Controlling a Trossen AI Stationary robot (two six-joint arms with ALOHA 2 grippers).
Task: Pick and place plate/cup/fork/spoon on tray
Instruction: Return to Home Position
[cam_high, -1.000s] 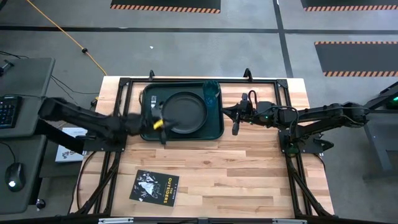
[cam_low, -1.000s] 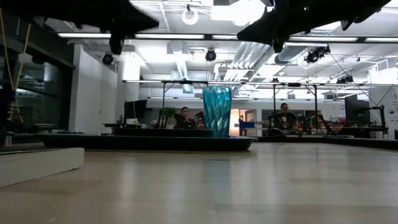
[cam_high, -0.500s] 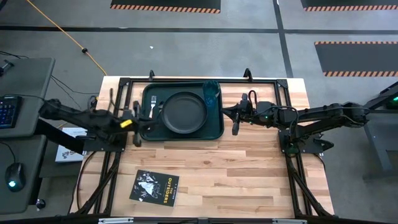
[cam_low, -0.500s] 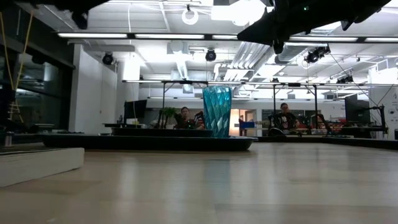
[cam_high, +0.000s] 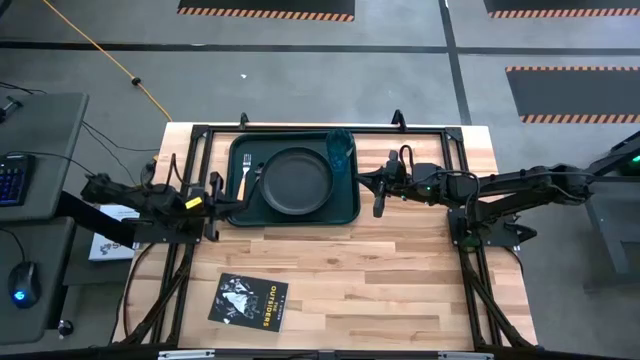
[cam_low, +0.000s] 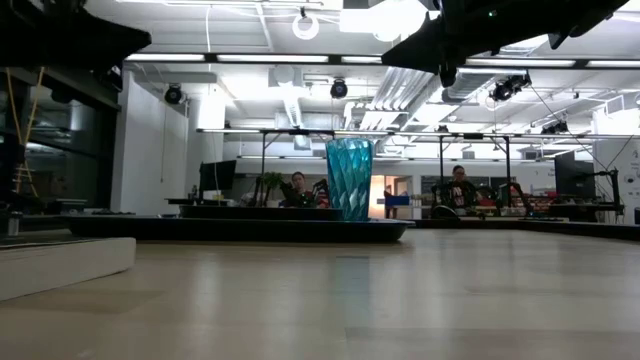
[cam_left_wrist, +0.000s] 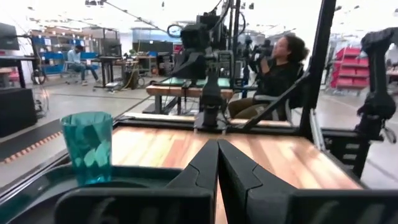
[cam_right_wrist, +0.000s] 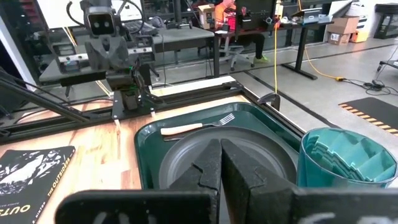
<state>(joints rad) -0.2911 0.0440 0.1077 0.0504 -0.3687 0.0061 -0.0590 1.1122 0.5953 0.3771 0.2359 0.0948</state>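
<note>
The dark green tray (cam_high: 236, 205) lies at the table's far middle. The black plate (cam_high: 296, 181) sits on its floor in the middle. The teal cup (cam_high: 339, 148) stands upright in the tray's far right corner. The pale fork (cam_high: 246, 180) lies on the tray floor left of the plate; it also shows in the right wrist view (cam_right_wrist: 199, 126). I cannot make out the spoon. My left gripper (cam_high: 214, 192) is shut and empty with its fingertips over the tray's left edge. My right gripper (cam_high: 378, 204) is shut and empty just off the tray's right edge.
A black square booklet (cam_high: 248, 300) with white print lies near the table's front left. Black frame rails (cam_high: 300, 128) run around the tray. People sit at desks in the room beyond the table (cam_low: 458, 190).
My left gripper has drawn back from above the tray's left part toward the table's left edge and now has its fingertips over the tray's left edge. The fork, hidden under the gripper a second ago, now shows lying left of the plate.
</note>
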